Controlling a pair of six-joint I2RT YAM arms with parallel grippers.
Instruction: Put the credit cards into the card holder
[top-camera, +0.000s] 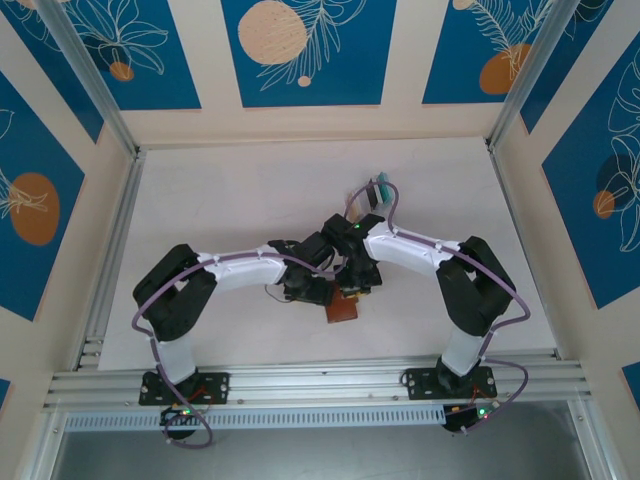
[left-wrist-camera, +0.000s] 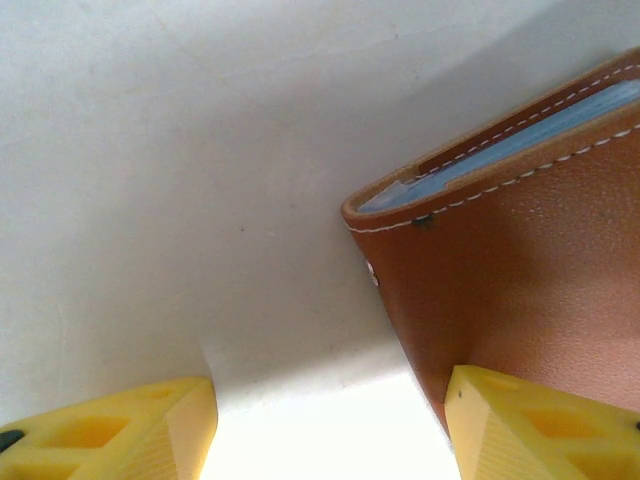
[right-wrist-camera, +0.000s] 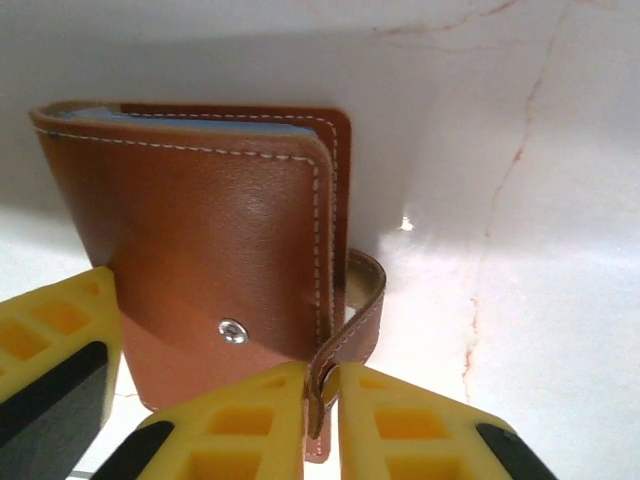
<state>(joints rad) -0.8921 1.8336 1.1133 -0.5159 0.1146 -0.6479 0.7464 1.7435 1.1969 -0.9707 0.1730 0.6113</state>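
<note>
**Layout, overhead view.** Two white-and-black arms, left (top-camera: 240, 270) and right (top-camera: 415, 248), each rise from a base at the near edge, bend at the elbow and reach inward; their wrists meet over the middle of the white marbled table (top-camera: 220, 200). One brown stitched-leather folding card holder (top-camera: 343, 309) lies flat on the table just near of the two wrists. One small group of credit cards (top-camera: 378, 188), with teal and dark edges among them, stands further off and slightly right, well apart from the card holder; they are too small to count.

**Left wrist view adds:** the left gripper (left-wrist-camera: 330, 445) stands wide open; its two yellow fingers (left-wrist-camera: 110, 435) are far apart with bare table between them. The finger at the right of that view overlaps the card holder's outer leather. The card holder's corner shows a pale blue lining between two brown leaves edged in white stitching.

**Right wrist view adds:** the right gripper (right-wrist-camera: 322, 425) is pinched narrow on the one leather snap tab (right-wrist-camera: 352, 330); the tab curls out from the card holder's right edge, unfastened. One metal snap stud (right-wrist-camera: 233, 330) sits on the folded front leaf. One further yellow block with a dark pad (right-wrist-camera: 50, 370) rests against the card holder's left side; I cannot tell which gripper it belongs to.
</note>
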